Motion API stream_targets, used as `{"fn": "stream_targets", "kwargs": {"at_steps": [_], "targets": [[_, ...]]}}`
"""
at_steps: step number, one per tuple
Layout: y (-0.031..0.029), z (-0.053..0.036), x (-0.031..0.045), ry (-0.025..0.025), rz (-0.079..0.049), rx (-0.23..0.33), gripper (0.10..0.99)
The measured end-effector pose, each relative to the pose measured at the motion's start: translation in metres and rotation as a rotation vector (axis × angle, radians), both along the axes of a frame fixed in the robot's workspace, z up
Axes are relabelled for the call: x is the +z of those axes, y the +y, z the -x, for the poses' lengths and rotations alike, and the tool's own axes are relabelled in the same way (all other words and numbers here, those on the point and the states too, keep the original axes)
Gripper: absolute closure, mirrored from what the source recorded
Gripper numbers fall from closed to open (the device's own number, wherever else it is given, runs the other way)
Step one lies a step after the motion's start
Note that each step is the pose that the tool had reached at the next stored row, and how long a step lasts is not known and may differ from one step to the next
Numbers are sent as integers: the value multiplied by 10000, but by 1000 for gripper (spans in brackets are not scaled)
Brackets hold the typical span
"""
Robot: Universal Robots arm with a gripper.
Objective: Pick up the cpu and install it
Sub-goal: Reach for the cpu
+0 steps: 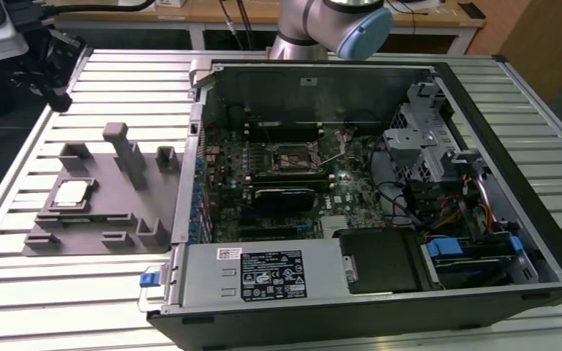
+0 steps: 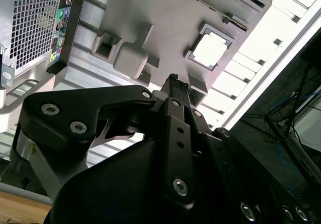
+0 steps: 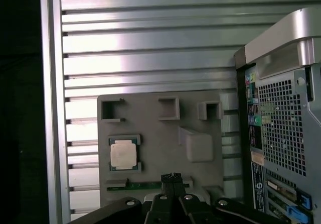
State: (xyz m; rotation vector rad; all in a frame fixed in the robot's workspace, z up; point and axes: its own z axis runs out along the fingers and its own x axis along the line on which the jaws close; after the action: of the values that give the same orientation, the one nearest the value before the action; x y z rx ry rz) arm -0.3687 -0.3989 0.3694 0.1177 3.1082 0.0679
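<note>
The cpu point(image 1: 71, 192) is a pale square chip lying flat in a recess of a grey holder block point(image 1: 105, 227), at the exterior view's left of the open computer case. It also shows in both wrist views, cpu point(image 2: 209, 50) and cpu point(image 3: 124, 153). My gripper point(image 2: 174, 81) hangs well above the block, apart from the chip, its black fingertips pressed together with nothing between them; the gripper point(image 3: 172, 178) looks the same in the first wrist view. The black socket frame point(image 1: 294, 157) sits open on the motherboard inside the case.
The open case point(image 1: 515, 183) lies on its side on a ribbed metal table point(image 1: 27, 292), with drive bays and cables at the exterior view's right. The holder block has upright posts point(image 1: 125, 150). A thin green strip point(image 3: 145, 185) sits in a slot beside the chip.
</note>
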Motion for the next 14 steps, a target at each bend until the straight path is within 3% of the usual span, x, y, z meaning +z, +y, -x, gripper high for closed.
{"fn": "stream_targets", "kwargs": {"at_steps": [14], "targets": [[-1,33,-143,0,1,0,980]]}}
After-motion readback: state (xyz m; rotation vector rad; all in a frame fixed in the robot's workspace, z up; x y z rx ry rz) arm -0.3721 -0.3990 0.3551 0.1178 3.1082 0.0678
